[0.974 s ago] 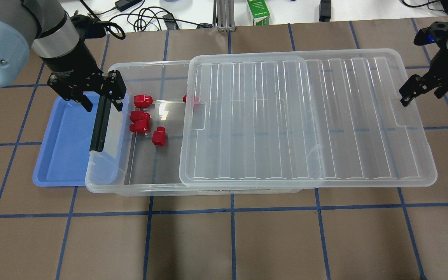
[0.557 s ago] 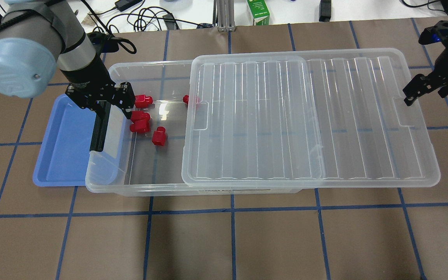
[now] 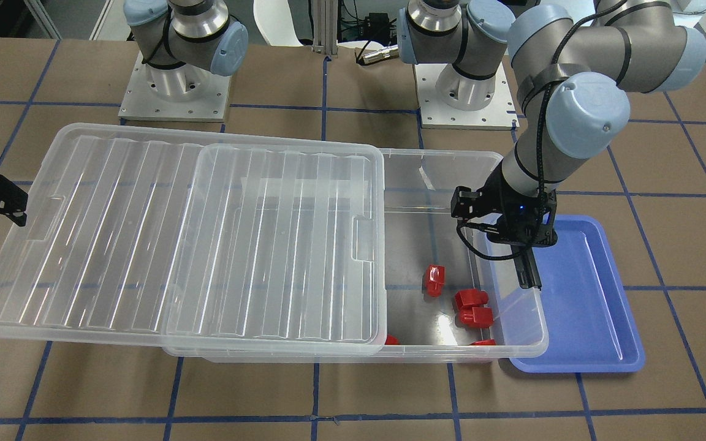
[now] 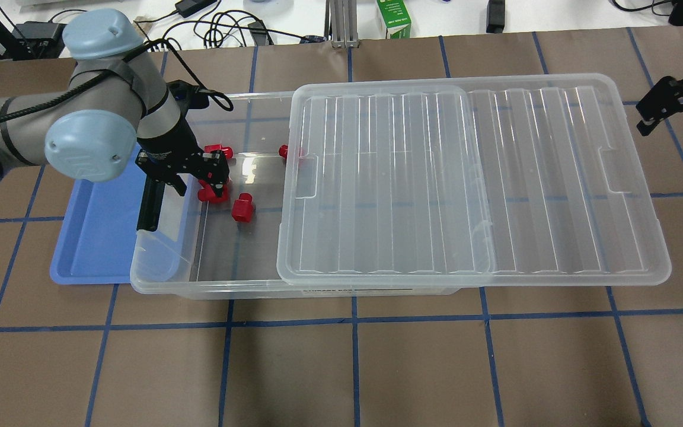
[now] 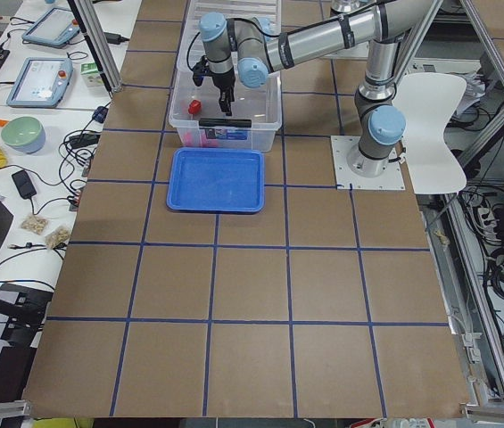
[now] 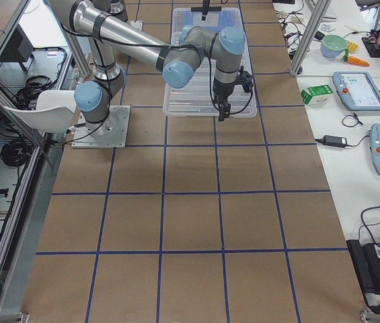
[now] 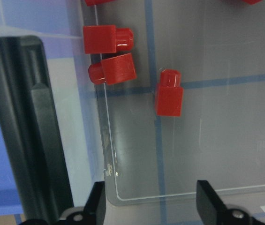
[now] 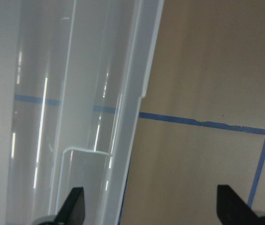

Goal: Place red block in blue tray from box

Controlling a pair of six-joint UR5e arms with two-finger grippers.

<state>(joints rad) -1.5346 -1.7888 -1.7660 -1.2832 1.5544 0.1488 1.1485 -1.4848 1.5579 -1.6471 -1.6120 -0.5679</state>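
Several red blocks lie in the uncovered left end of the clear box [image 4: 223, 284]; a pair [image 7: 109, 54] lies side by side and a single one [image 7: 170, 93] lies apart, also seen overhead [image 4: 242, 209]. My left gripper [image 4: 198, 181] is open and empty, well above the blocks just inside the box's end wall; its fingertips [image 7: 96, 201] frame the box floor in the left wrist view. The blue tray [image 4: 95, 231] lies beside that end, partly under the box rim, with nothing in it. My right gripper [image 4: 667, 105] is open, off the lid's right edge.
The ribbed lid [image 4: 472, 178] is slid to the right and overhangs the box's right end. The black latch bar [image 7: 34, 126] stands on the end wall between blocks and tray. Another red block [image 4: 285, 151] sits half under the lid edge. Cables and a green carton [image 4: 393, 18] lie beyond the table's far edge.
My left gripper has come down towards the latch end of the box, with little sideways movement. My right gripper has drawn away from the lid's edge.
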